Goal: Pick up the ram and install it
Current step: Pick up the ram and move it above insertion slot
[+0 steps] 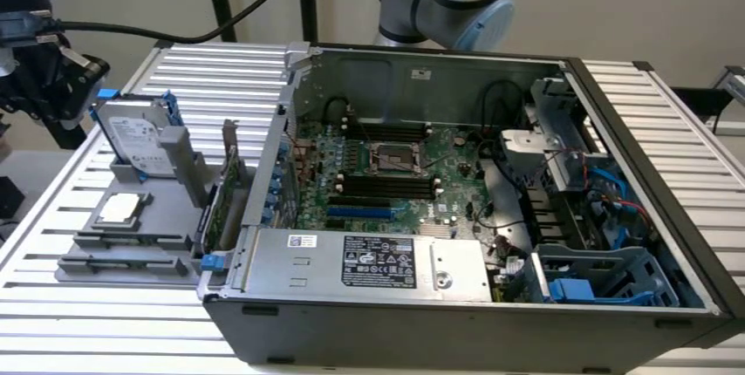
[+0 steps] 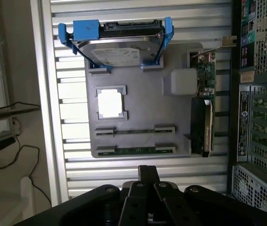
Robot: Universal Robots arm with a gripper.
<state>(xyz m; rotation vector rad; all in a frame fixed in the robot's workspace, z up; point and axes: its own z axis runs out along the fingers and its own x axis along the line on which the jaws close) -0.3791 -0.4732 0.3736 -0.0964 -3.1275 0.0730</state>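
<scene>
The ram (image 2: 134, 150) is a thin green stick lying in the slot of the grey parts holder (image 2: 140, 108) farthest from the hard drive. The slot beside it (image 2: 134, 129) holds another thin stick. My gripper (image 2: 148, 170) hangs high above the slatted table, just off the holder's edge on the ram side. Its black fingers are shut together with nothing between them. In the exterior view the holder (image 1: 111, 248) sits to the left of the open computer case (image 1: 466, 192). Inside the case, black memory slots (image 1: 385, 185) run across the motherboard.
The holder also carries a hard drive in a blue bracket (image 2: 117, 44), a square silver processor (image 2: 110, 102) and a green expansion card on edge (image 2: 204, 108) next to the case wall. Black hardware with cables (image 1: 41, 65) hangs at the exterior view's upper left.
</scene>
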